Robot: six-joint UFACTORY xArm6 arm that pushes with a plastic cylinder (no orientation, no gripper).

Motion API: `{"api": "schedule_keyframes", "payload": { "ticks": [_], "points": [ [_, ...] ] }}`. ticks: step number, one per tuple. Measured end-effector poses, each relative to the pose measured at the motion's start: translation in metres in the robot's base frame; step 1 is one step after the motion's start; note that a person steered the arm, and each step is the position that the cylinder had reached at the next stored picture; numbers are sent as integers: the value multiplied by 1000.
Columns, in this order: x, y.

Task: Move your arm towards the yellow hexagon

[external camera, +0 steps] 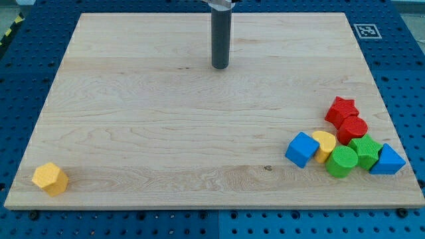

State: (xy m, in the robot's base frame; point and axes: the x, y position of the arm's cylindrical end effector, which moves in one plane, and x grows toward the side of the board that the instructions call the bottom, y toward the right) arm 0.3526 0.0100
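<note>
Wood fills most of the view: a pale wooden board [199, 133] lying on a blue perforated table [20, 73], with a small black-and-white marker tag [366, 30] at the board's corner toward the view's top right.

Next in size, the straight dark grey rod [220, 36] comes down from the view's top, a little right of centre, and my tip [220, 67] sits on bare wood in the upper part of the board, touching no block. The rod has no fingers, so nothing opens or closes and nothing is held.

A cluster of small blocks sits near the view's bottom right, packed close together: a blue cube [302, 149], a blue triangular block [388, 160], a green cylinder [342, 162], a green block [366, 151] whose shape I cannot make out, a red star [341, 110], a red cylinder [352, 129] and a yellow half-round block [325, 145].

The yellow hexagon [50, 178] sits alone near the view's bottom left corner, well apart from my tip and from the cluster.
</note>
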Motion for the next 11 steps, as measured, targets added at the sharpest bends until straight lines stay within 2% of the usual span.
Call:
{"api": "schedule_keyframes", "payload": {
  "ticks": [3, 4, 6, 7, 8, 9, 10, 11],
  "points": [
    [0, 0],
    [3, 23],
    [9, 205],
    [36, 252],
    [62, 274],
    [62, 299],
    [52, 308],
    [33, 290]
  ]
}}
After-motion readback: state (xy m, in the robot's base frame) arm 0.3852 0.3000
